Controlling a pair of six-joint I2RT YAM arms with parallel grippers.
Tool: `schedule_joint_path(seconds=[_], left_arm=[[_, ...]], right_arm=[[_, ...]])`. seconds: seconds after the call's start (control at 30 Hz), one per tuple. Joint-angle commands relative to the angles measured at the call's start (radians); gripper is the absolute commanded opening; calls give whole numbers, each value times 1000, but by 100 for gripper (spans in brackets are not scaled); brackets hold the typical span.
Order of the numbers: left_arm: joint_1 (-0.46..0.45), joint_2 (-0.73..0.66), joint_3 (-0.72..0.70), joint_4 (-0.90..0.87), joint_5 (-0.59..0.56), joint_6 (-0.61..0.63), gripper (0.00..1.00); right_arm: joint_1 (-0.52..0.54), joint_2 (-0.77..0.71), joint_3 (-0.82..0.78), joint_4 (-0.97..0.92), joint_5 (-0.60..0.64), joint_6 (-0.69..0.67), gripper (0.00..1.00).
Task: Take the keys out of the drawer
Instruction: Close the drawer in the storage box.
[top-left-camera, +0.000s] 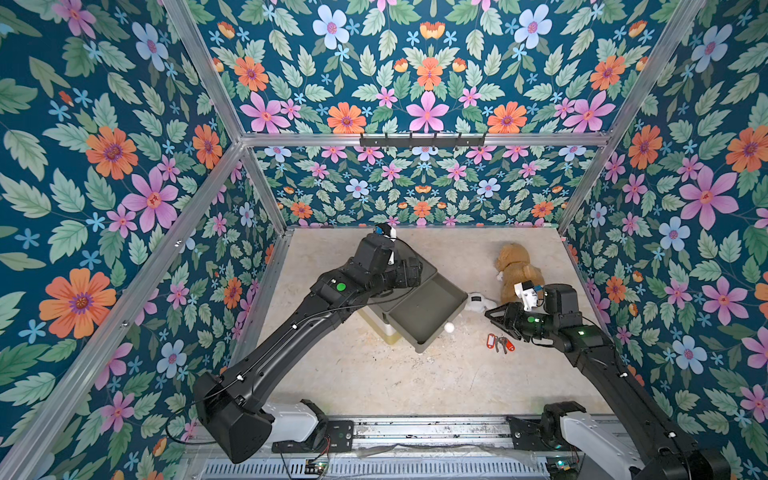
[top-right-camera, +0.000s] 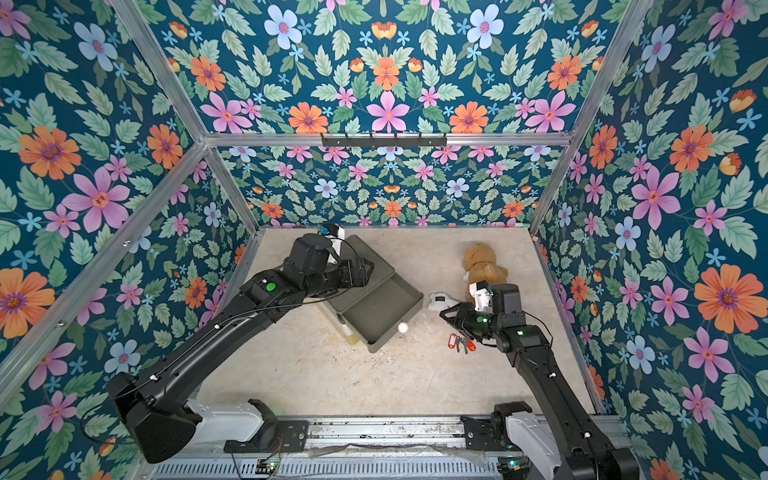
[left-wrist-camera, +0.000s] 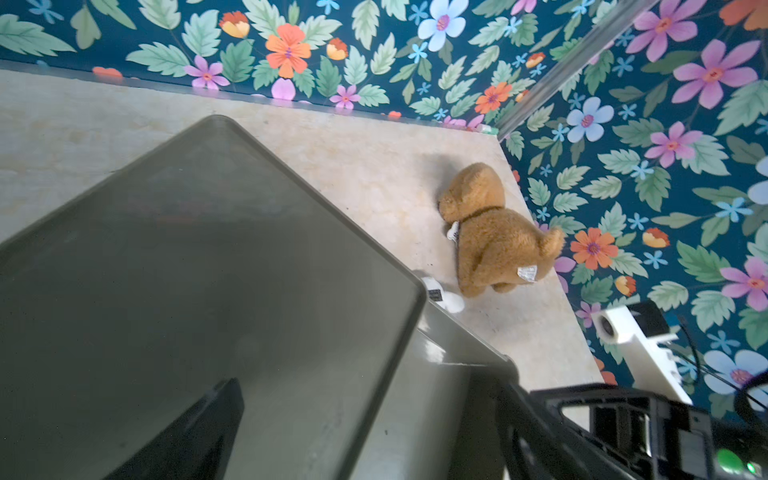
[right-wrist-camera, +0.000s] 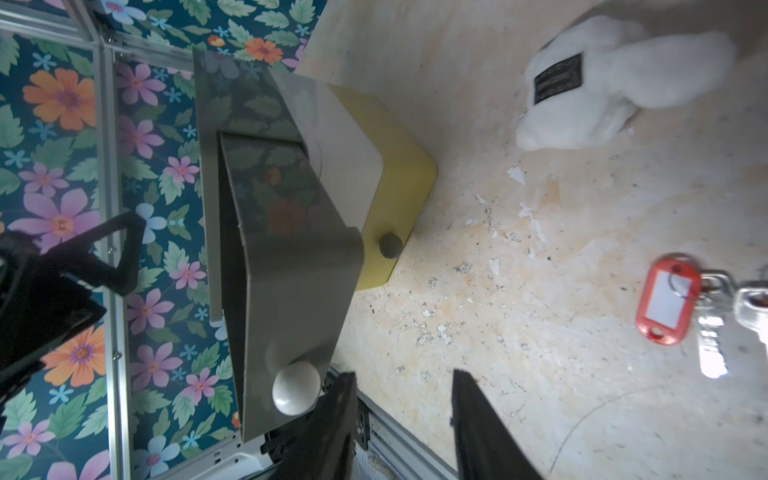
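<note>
Right wrist view: keys (right-wrist-camera: 669, 299) lay on table (right-wrist-camera: 540, 257); right end effector (right-wrist-camera: 404, 376) spread, empty. Release step, seemingly; drawer (right-wrist-camera: 291, 282) wanted searching next.

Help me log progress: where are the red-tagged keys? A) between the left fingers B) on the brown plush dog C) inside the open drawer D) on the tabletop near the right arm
D: the keys lie on the tabletop, outside the drawer, beside the right arm.

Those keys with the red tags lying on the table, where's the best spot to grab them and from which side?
Probably pinch a red tag across its narrow width, coming straight down: the keys lie flat, and the tag is the bulkiest part.
</note>
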Motion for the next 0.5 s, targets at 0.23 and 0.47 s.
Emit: schedule_joint_path(seconds=[0.23,0.47], left_arm=[[79,0,-34,5,108,-20,99],[120,3,-98,50,158,-30,99]], right_arm=[[72,-29,-28,63,-33,82,43],[174,11,-25,136,14,135,43]])
